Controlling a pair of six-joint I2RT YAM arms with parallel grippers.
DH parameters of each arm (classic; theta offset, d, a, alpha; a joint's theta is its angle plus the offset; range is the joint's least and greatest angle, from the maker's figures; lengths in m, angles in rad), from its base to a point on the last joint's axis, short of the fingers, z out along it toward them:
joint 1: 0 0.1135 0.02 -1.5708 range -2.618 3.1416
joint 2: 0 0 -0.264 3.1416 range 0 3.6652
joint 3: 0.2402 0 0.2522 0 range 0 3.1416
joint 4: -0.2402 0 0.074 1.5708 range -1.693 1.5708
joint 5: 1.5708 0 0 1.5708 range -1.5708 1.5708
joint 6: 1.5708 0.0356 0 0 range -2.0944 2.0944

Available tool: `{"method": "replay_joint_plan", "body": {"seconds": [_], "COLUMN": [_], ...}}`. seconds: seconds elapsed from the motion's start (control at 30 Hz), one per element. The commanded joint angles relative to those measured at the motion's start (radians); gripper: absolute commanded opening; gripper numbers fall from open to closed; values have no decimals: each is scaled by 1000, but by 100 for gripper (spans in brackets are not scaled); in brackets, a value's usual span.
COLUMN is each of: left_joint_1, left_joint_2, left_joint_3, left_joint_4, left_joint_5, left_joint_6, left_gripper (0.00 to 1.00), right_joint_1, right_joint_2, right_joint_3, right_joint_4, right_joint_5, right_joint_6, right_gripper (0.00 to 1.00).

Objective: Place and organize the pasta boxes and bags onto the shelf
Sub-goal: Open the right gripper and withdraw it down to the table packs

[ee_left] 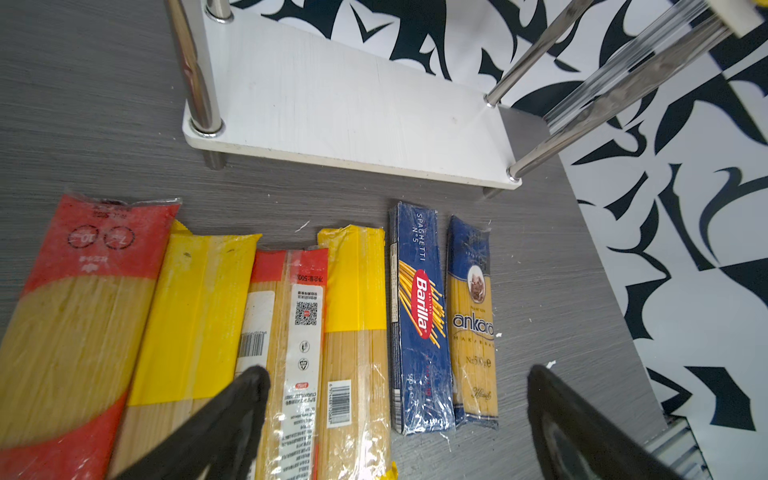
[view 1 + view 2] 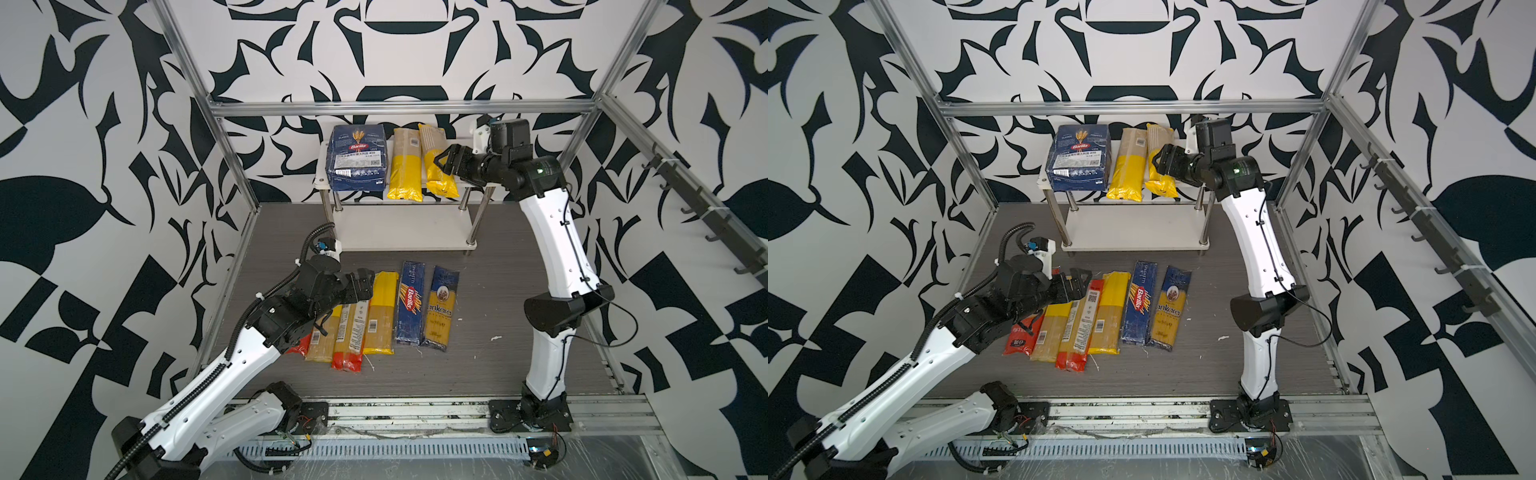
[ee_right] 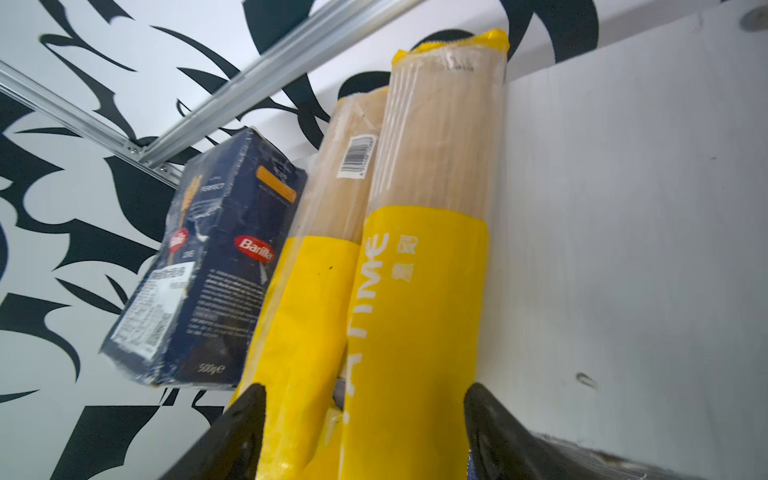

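Spaghetti box [image 1: 419,320] reads "Barilla", bag [image 1: 471,328] "ankara".

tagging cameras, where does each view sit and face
Top views: high in front, looking down at the shelf; both arms show.
Left wrist: on left arm, looking down at the ankara bag; left claw tips show.
Right wrist: on right arm, facing the PASTATIME bag on the shelf; right claw tips show.
Shared: top and left wrist views both show the ankara bag.
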Motion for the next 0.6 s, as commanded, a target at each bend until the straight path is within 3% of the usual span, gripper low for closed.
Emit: {"method": "replay_joint_plan", "body": {"seconds": [0.0, 0.13, 0.37, 0.57], "left_joint_1": [4, 4, 5, 4], "left_joint_2": [-42, -91, -166, -208], "left_joint_3": [-26, -47, -73, -85], "left_joint_4": [-48, -65, -122, -164], "left_joint_5": [-27, -37, -52, -50], "left_joint_6": [-16, -29, -48, -68], "left_gripper": [99, 99, 100, 99], "right_joint_1": [2, 3, 5, 15], "right_joint_2": [-98, -197, -542, -761], "right_joint_3": [-17, -164, -738, -1102], "right_joint_4": [46, 55, 222, 271], "right_joint_5": [16, 48, 63, 36], "right_joint_6": [-24, -36, -8, 38], "right_gripper": [78, 78, 78, 78]}}
